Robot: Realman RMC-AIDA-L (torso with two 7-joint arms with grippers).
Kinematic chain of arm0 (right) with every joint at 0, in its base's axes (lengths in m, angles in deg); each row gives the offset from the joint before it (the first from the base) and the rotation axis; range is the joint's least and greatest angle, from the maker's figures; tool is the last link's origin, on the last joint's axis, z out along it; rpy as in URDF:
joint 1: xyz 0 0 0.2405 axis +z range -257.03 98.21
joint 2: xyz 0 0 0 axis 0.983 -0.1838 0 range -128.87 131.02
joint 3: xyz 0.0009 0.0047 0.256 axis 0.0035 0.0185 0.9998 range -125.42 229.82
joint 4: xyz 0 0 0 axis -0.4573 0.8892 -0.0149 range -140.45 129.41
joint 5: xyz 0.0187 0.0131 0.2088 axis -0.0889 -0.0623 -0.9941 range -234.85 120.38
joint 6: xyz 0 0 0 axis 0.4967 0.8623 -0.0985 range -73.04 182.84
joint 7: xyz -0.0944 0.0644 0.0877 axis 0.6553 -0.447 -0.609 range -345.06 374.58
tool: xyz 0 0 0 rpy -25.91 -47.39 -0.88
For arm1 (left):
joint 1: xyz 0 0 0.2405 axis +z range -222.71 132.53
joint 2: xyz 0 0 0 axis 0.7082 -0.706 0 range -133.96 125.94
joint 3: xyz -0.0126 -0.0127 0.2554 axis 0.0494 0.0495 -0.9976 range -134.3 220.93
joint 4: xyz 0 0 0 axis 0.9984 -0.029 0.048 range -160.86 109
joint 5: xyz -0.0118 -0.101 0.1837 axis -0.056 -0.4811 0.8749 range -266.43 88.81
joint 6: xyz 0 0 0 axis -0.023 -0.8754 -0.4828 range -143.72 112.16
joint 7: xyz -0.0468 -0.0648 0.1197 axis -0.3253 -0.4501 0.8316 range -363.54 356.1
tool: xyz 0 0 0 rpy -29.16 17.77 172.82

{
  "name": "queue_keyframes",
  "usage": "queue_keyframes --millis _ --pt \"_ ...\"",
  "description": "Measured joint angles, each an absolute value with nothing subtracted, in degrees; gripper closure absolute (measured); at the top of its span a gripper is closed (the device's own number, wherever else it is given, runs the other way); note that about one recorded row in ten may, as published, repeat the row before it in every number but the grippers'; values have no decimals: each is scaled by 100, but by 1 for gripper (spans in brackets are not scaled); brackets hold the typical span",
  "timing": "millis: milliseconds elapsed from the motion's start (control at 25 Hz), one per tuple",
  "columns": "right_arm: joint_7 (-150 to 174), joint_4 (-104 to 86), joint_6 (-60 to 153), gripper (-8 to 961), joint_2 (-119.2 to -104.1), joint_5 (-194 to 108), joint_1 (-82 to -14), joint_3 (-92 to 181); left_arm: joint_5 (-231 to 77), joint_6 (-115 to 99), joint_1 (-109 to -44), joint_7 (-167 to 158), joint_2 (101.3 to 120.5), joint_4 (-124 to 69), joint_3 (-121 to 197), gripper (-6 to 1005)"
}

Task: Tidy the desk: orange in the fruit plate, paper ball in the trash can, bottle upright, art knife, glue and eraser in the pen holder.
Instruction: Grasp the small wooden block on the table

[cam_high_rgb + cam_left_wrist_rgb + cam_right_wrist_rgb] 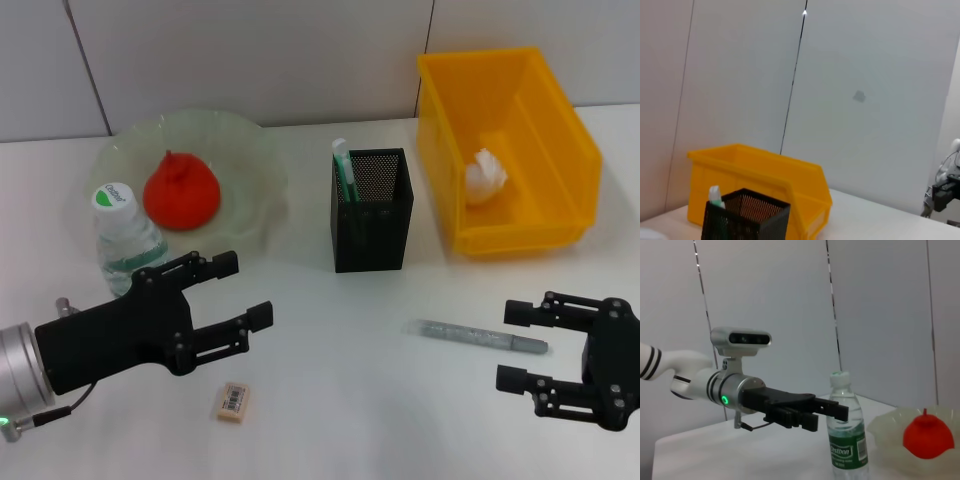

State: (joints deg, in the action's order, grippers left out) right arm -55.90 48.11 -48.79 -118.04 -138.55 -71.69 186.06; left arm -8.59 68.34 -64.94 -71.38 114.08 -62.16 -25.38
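Head view: high, looking forward and down over the white table [330, 400].
Left wrist view: low, level, facing the black mesh pen holder [746, 217] and yellow plastic bin [765, 175] ahead of the left hand [232, 295].
Right wrist view: low, facing the left hand and the upright clear plastic bottle [846, 432] just behind it.
Shared: holder, bin, bottle.

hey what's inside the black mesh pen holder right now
One white-and-green tube, probably the glue, stands in the pen holder, its top poking above the rim. The lower interior is hidden by the mesh walls, so anything shorter can't be confirmed.
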Motion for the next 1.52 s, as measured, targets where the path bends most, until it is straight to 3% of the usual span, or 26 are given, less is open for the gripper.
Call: queue_keyframes --millis 520,1240,1520 --pt "-5546 4588 -4862 258 -11793 -13560 -7252 18828 85 6692 -5986 -8229 11436 -7489 -2564 311" --pt "-5182 4349 -5078 258 -11807 -13295 -7407 19184 1625 6176 -6079 -11127 11456 -9337 -2628 315" --pt "-4835 4057 -5123 258 -11810 -13303 -7392 19518 2928 6174 -5807 -13425 11455 -11173 -3732 317"
